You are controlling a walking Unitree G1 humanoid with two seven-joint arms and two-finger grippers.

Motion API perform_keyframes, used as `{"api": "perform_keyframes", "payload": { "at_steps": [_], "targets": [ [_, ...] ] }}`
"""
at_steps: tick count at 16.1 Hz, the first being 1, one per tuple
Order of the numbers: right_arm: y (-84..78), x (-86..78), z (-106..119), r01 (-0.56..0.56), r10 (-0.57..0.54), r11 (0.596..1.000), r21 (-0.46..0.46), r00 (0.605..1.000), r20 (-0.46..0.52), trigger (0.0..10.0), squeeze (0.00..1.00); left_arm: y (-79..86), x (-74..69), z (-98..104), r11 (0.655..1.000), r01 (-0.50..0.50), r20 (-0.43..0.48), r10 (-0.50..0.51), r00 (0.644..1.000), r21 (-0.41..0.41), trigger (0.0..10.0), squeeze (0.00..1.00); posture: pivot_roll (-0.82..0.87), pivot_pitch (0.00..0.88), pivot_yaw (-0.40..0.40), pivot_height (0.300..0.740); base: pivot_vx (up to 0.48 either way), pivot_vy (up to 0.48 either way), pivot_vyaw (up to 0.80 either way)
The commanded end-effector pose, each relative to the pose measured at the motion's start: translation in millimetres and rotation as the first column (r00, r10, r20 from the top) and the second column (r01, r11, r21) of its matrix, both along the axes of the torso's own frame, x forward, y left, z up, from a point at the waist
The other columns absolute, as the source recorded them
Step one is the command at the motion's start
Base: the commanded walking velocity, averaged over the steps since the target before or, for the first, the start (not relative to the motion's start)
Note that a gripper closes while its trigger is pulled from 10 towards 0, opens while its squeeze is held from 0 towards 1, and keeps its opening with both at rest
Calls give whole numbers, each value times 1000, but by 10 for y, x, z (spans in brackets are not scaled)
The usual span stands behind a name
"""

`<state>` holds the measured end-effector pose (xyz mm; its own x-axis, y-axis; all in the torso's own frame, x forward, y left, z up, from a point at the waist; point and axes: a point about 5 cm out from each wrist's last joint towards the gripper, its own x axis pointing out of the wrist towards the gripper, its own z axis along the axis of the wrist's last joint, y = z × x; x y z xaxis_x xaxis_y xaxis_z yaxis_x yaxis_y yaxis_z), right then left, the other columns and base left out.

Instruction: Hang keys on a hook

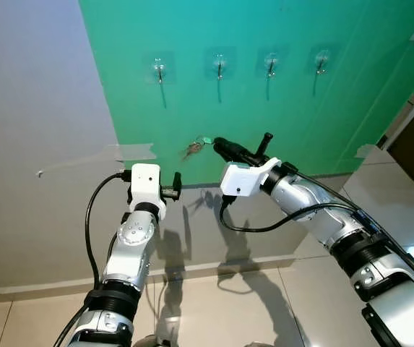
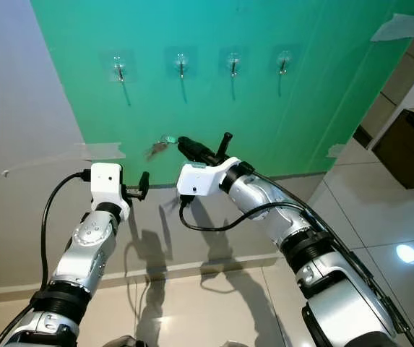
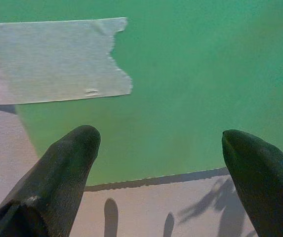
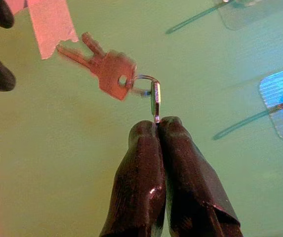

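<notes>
Green wall panel (image 1: 279,43) carries four clear adhesive hooks (image 1: 219,66) in a row. Right gripper (image 1: 217,144) is raised below them, with the keys (image 1: 194,148) dangling off its tip, clear of any hook. Left gripper (image 1: 175,186) is near the panel's lower edge. Left wrist view: fingers (image 3: 62,168) spread wide, empty, tape strip (image 3: 52,59) ahead. Right wrist view: fingers pinched tight on the key ring (image 4: 150,89).

keys (image 4: 112,74): coppery metal, shiny ring
right gripper (image 4: 158,122): glossy black fingers
left gripper (image 3: 158,148): matt black fingers
hooks (image 1: 220,66): clear plastic pads, metal prongs
sheet (image 1: 279,29): matt green, smooth
tape (image 3: 52,59): pale, papery
floor (image 1: 214,311): glossy tile
</notes>
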<state>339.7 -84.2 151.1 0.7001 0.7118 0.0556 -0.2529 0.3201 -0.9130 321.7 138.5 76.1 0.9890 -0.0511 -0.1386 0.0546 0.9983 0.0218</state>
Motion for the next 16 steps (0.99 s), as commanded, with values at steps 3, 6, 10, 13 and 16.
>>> {"api": "perform_keyframes", "payload": {
  "at_steps": [3,6,10,13,16],
  "targets": [
    [11,47,131,18,-18,997,73,1000,-4,10000,0,-5,8,2,1000,5,-4,-5,1000,3,10000,0,-63,0,-2,740,0,0,0],
    [38,58,189,6,-7,996,85,1000,6,10000,0,3,17,8,1000,4,-1,-4,1000,5,10000,0,-59,0,-5,740,0,0,0],
    [47,104,311,10,-6,986,166,1000,-29,10000,0,5,20,13,1000,3,4,-3,1000,8,10000,0,-55,0,-7,740,0,0,0],
    [-13,178,401,51,-48,980,194,999,-20,10000,0,5,18,6,1000,2,2,-2,1000,8,10000,0,-55,0,-8,740,0,0,0],
    [30,177,446,37,-34,977,209,999,-19,10000,0,2,27,5,1000,3,1,-3,1000,6,10000,0,-58,0,-6,740,0,0,0]
  ]
}}
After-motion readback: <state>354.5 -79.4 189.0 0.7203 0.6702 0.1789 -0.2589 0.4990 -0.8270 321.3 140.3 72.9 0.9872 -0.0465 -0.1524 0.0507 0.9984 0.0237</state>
